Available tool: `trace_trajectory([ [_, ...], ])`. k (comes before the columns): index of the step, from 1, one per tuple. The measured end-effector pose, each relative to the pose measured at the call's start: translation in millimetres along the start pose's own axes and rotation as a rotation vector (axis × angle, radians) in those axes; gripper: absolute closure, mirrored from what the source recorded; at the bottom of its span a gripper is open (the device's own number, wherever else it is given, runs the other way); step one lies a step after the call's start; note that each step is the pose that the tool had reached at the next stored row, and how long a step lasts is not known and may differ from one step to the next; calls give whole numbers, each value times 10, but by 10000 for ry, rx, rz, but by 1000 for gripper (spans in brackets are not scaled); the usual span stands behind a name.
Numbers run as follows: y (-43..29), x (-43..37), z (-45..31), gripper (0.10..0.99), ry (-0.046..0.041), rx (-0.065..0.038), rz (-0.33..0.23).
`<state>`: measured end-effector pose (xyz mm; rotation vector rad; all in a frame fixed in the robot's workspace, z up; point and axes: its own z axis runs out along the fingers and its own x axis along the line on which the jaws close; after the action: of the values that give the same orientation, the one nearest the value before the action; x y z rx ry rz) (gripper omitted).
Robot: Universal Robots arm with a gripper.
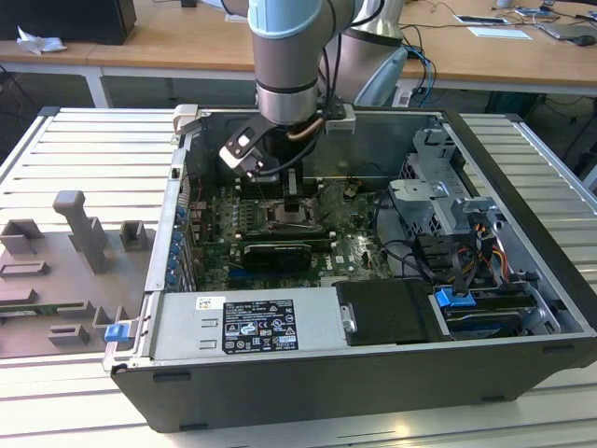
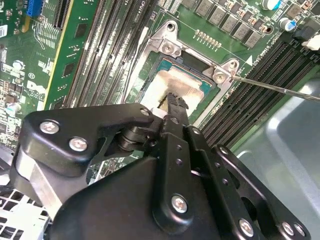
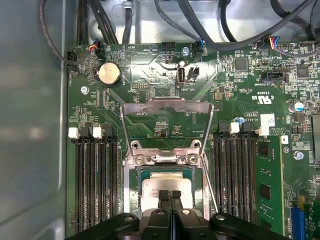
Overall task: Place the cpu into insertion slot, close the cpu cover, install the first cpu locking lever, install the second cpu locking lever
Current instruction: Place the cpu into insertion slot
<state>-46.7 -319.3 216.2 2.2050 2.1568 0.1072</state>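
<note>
Cpu (image 3: 167,184) seated, step one looks done — tool (image 3: 170,194) clenched empty just over it, cover (image 3: 167,103) open, both levers (image 2: 270,88) yet to latch

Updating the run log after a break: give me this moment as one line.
cpu: in socket | cpu cover: open, hinged back | gripper: shut, tips over cpu

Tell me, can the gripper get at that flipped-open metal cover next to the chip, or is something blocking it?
Probably yes. The gripper is right at the cpu, and the cpu cover stands open on its hinge just beside it. Nothing lies between them, and the cables run clear of the cover.
</note>
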Motion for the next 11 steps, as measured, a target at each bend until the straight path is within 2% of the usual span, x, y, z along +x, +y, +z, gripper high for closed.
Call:
trace_trajectory([
  [7,3,0,-30,980,0,4,0],
  [11,6,1,-72,980,0,6,1],
])
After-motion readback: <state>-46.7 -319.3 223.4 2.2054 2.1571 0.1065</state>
